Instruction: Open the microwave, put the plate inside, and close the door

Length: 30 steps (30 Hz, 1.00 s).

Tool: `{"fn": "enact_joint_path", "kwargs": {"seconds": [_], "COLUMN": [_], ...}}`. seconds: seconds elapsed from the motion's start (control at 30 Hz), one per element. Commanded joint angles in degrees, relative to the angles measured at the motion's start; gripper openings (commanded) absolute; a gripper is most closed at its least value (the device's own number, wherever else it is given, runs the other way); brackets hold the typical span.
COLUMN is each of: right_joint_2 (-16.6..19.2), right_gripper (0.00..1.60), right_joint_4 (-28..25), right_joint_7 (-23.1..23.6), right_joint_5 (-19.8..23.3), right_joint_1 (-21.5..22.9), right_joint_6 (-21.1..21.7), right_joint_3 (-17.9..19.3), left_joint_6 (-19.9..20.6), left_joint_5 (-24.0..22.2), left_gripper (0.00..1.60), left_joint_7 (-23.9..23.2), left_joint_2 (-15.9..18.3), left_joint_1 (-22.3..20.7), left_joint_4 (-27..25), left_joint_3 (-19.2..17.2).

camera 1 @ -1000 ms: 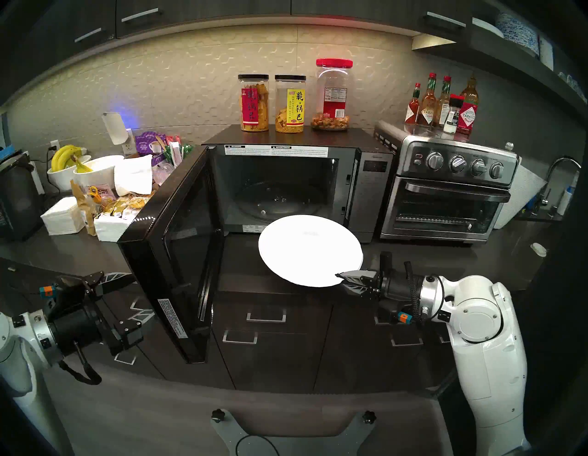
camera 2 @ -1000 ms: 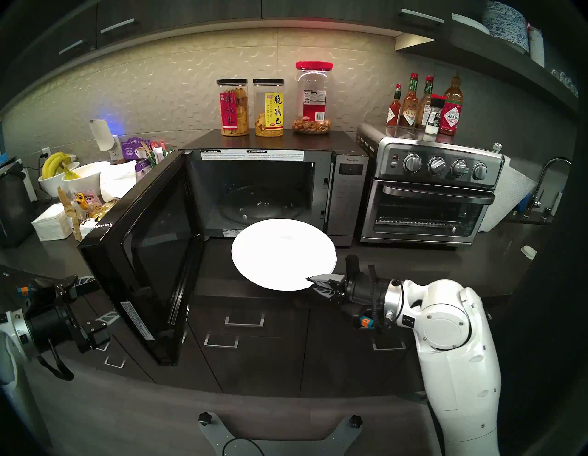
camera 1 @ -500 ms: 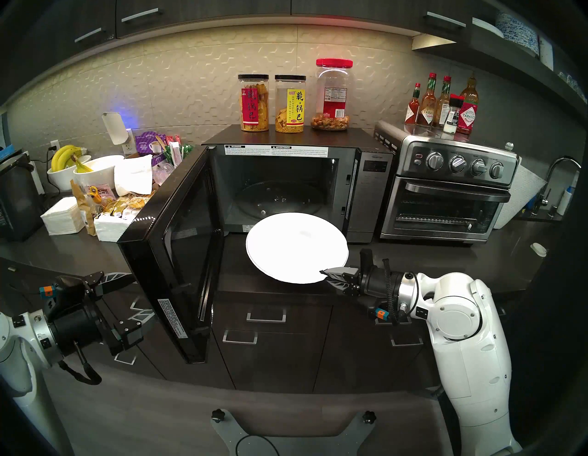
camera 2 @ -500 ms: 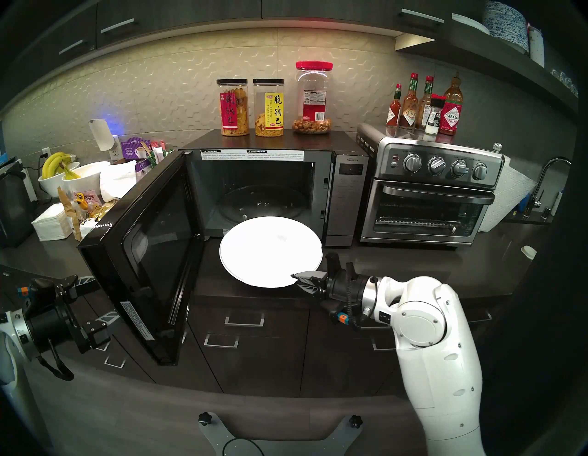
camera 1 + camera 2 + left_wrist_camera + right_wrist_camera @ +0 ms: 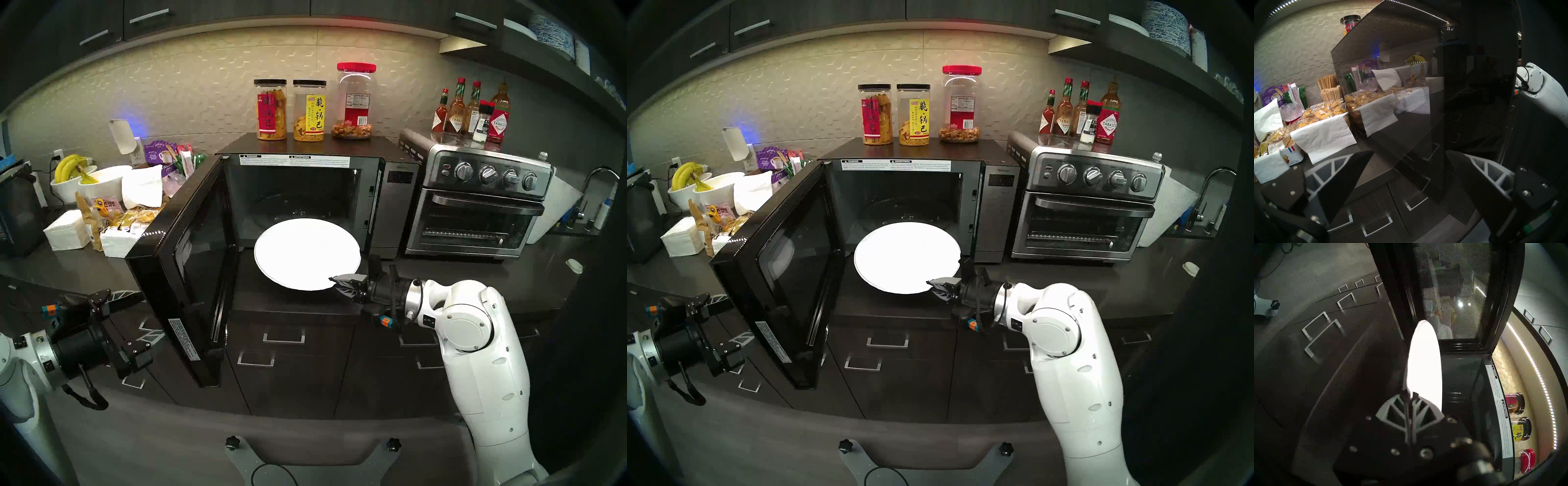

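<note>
The black microwave (image 5: 393,203) stands open, its door (image 5: 183,264) swung wide to the left. My right gripper (image 5: 334,282) is shut on the near right rim of the white plate (image 5: 307,253), held level above the counter at the mouth of the cavity, its far edge still short of the glass turntable (image 5: 298,203). In the right wrist view the plate (image 5: 1423,361) runs edge-on from the shut gripper (image 5: 1409,395) toward the door (image 5: 1451,293). My left gripper (image 5: 142,315) stands open and empty left of the door's outer face (image 5: 1466,101).
A silver toaster oven (image 5: 475,207) stands right of the microwave, sauce bottles (image 5: 471,112) on top. Three snack jars (image 5: 308,108) stand on the microwave. Bowls with bananas (image 5: 78,176), napkins and snack packs (image 5: 112,224) crowd the counter at the left. A small white cap (image 5: 574,265) lies at right.
My right arm has carried the plate left and forward toward the microwave opening. The left arm and the door have not moved.
</note>
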Motion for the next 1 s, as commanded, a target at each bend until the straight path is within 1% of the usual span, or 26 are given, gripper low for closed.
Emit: {"fn": "enact_joint_path", "kwargs": {"seconds": [0.0,0.1,0.13,0.17,0.23,0.27,0.3,0.33,0.37,0.4,0.47,0.5,0.53,0.7,0.87,0.97], "right_joint_2": [-2.6,-3.41,-3.93,-3.98,-4.14,-4.81,-4.87,-5.35,-5.37,-5.9,-5.77,-6.62,-6.19,-6.56,-7.69,-7.91], "right_gripper": [0.0,0.0,0.0,0.0,0.0,0.0,0.0,0.0,0.0,0.0,0.0,0.0,0.0,0.0,0.0,0.0], "right_joint_4": [1.33,3.34,3.33,4.25,4.93,4.76,6.62,6.79,7.92,7.96,10.1,9.22,10.58,12.49,14.42,15.34], "right_joint_7": [-0.92,-0.86,-0.9,-0.73,-0.87,-1.21,-1.32,-1.92,-1.85,-2.21,-2.13,-2.46,-2.23,-2.16,-0.82,-0.56], "right_joint_5": [-1.05,-2.14,-2.64,-2.73,-3.12,-3.85,-4.4,-5.16,-5.2,-5.81,-5.9,-6.7,-6.36,-6.79,-6.48,-6.67], "right_joint_1": [5.13,7.68,7.64,8.85,9.62,9.21,11.25,11.09,12.24,11.99,14.26,12.97,14.58,16.55,19.54,20.47], "right_joint_6": [1.59,2.53,2.98,3.24,3.34,3.6,3.73,3.72,3.85,3.99,4.16,4.4,4.37,4.56,6.0,6.46], "right_joint_3": [-1.3,-2.1,-2.0,-2.41,-2.64,-2.39,-3.03,-2.87,-3.24,-3.05,-3.75,-3.16,-3.76,-4.37,-4.78,-4.95], "left_joint_6": [0.05,0.05,0.04,0.04,0.04,0.04,0.03,0.03,0.03,0.03,0.03,0.03,0.04,0.04,0.03,0.04], "left_joint_5": [-0.23,-0.22,-0.22,-0.22,-0.22,-0.21,-0.21,-0.21,-0.21,-0.21,-0.21,-0.21,-0.21,-0.21,-0.2,-0.21], "left_gripper": [1.6,1.6,1.6,1.6,1.6,1.6,1.6,1.6,1.6,1.6,1.6,1.6,1.6,1.6,1.6,1.6], "left_joint_7": [-0.38,-0.37,-0.36,-0.36,-0.36,-0.35,-0.35,-0.35,-0.35,-0.35,-0.35,-0.35,-0.35,-0.36,-0.35,-0.35], "left_joint_2": [0.12,0.12,0.11,0.11,0.11,0.11,0.11,0.11,0.11,0.11,0.11,0.11,0.11,0.11,0.11,0.11], "left_joint_1": [0.13,0.12,0.12,0.12,0.12,0.11,0.11,0.11,0.11,0.11,0.11,0.11,0.11,0.11,0.11,0.11], "left_joint_4": [-0.51,-0.51,-0.51,-0.5,-0.5,-0.5,-0.5,-0.5,-0.5,-0.5,-0.5,-0.5,-0.5,-0.5,-0.5,-0.5], "left_joint_3": [0.01,0.02,0.02,0.02,0.03,0.03,0.03,0.03,0.03,0.03,0.03,0.03,0.03,0.03,0.03,0.03]}}
